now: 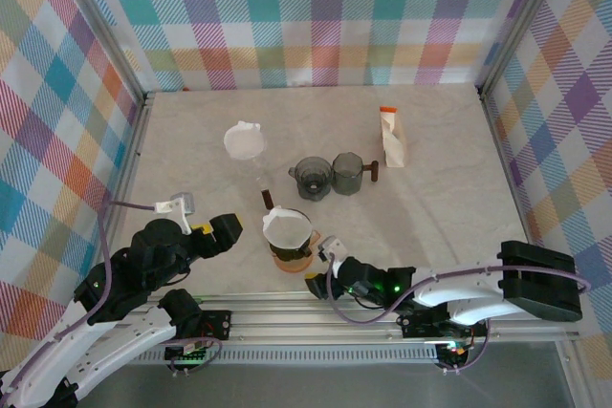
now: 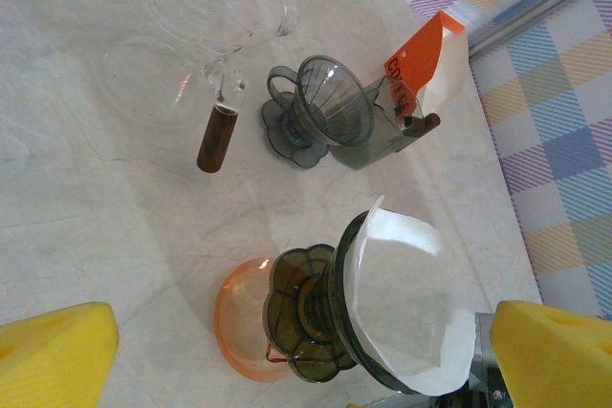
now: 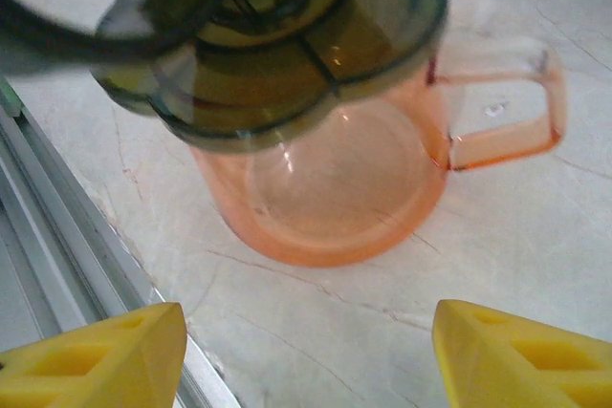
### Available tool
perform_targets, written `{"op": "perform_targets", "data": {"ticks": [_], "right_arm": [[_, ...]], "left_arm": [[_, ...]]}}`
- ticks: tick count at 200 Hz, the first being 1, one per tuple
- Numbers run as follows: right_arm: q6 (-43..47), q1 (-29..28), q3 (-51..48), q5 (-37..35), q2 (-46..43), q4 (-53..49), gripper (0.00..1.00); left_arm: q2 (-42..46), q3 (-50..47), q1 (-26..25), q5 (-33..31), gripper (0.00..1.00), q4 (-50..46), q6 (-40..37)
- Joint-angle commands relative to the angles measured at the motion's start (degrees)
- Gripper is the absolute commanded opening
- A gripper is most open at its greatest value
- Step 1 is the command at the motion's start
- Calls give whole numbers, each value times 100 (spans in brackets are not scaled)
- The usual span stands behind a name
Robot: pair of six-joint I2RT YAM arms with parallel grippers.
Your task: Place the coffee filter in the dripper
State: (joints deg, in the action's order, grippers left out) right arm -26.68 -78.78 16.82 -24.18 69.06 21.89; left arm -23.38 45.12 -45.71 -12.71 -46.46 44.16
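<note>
A white paper coffee filter sits opened inside the dark olive dripper, which rests on an orange glass cup near the table's front edge. In the left wrist view the filter lines the dripper above the cup. My left gripper is just left of the dripper, open, touching nothing. My right gripper is just right of the cup, low at the table. It stands open facing the cup and dripper base, nothing between its fingers.
A grey dripper and grey cup stand mid-table. A clear vessel with a white filter and a brown handle is at the back left. An orange-topped coffee bag lies at the right. The metal rail runs in front of the cup.
</note>
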Motion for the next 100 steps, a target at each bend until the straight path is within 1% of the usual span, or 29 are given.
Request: {"op": "perform_targets", "data": {"ticks": [1, 19, 35, 71, 87, 100], "right_arm": [[-287, -43, -267, -130, -179, 342, 66], [-302, -41, -276, 28, -142, 424, 60], [-348, 0, -341, 201, -1, 759, 54], [-360, 180, -271, 634, 643, 1373, 54], [-459, 379, -284, 881, 979, 2030, 54], [-452, 485, -205, 1083, 1249, 2288, 53]], "left_arm": [[105, -78, -44, -10, 100, -12, 84], [96, -75, -51, -26, 100, -13, 95], [96, -77, -48, -39, 100, -4, 107], [96, -73, -47, -64, 100, 5, 103], [92, -49, -42, -76, 100, -21, 104], [99, -29, -40, -80, 100, -47, 109]]}}
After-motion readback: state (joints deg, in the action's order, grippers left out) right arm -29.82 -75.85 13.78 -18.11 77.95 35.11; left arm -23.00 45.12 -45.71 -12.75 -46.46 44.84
